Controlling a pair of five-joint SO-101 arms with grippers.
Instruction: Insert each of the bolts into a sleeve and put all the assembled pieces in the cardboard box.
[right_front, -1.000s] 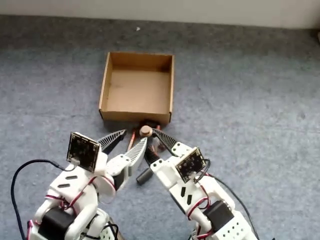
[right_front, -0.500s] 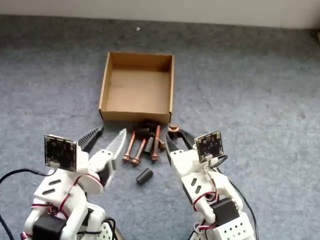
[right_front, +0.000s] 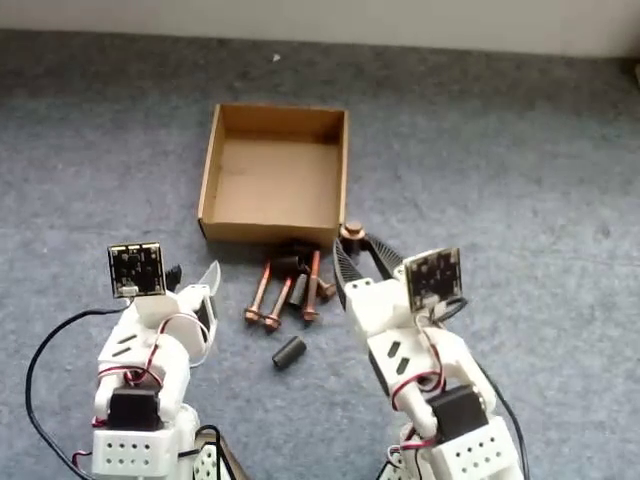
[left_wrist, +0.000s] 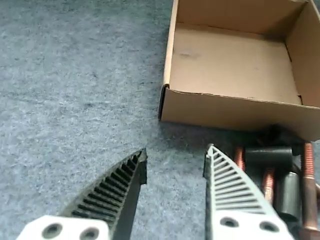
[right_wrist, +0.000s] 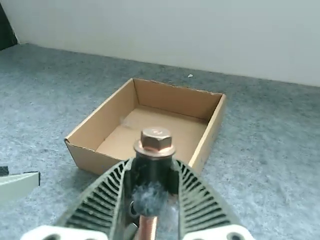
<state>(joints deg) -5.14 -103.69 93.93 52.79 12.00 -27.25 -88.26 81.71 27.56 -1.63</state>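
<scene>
Several loose bolts (right_front: 281, 296) (left_wrist: 268, 181) lie side by side on the grey carpet (right_front: 500, 200), just near the front wall of the empty cardboard box (right_front: 270, 232) (left_wrist: 225, 107) (right_wrist: 90, 152). Black sleeves (right_front: 299, 263) (left_wrist: 269, 156) lie among them, and one more lone sleeve (right_front: 289, 352) lies apart on the near side. The right gripper (right_front: 352, 246) (right_wrist: 152, 169) is clenched on an assembled piece (right_front: 350, 233) (right_wrist: 156, 141): a black sleeve with a copper bolt through it, its hex head towards the far side, by the box's near right corner. The left gripper (right_front: 193, 276) (left_wrist: 175, 157) sits left of the loose bolts with its jaws spread and nothing between them, near the box's near left corner.
</scene>
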